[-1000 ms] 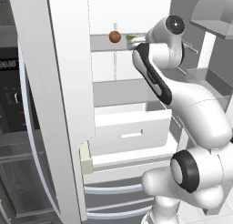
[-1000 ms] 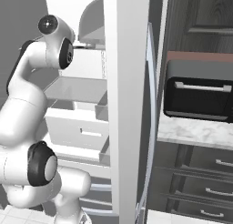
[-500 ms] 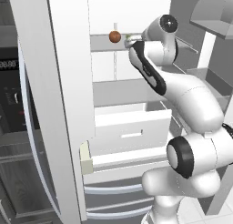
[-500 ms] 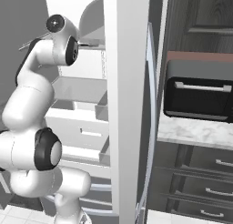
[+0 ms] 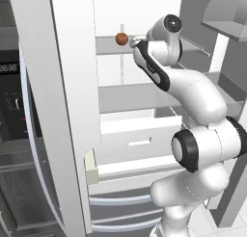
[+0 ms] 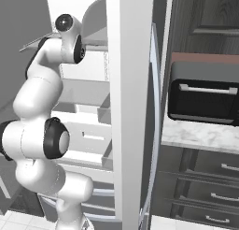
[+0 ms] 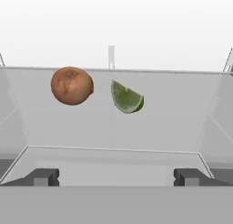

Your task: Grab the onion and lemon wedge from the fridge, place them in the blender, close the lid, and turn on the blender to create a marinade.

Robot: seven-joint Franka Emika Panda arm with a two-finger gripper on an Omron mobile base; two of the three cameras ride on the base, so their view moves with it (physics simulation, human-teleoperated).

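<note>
I hold the gripper [image 7: 116, 176] spread wide, empty, facing the fridge [image 5: 72, 111] shelf. The onion [image 7: 72, 85] sits at 11 o'clock, the lemon wedge [image 7: 127, 98] just beside it near 12. I should shift toward the onion, centre it between the fingertips, then advance before closing.

Onion [image 7: 72, 85]: reddish-brown, mottled with paler orange patches. Lemon wedge [image 7: 126, 98]: yellow-green, darker on its curved rind. Fridge [image 5: 72, 111]: white doors and walls, with pale grey shelves [image 7: 113, 127] and white drawers [image 5: 140, 142]. Arm [image 5: 193, 96]: glossy white with black joints. Oven [image 6: 203, 100]: black front with a silver handle, under a reddish-brown panel. Worktop [image 6: 200, 135]: white marble veined in grey, over dark grey drawers with silver handles.
</note>
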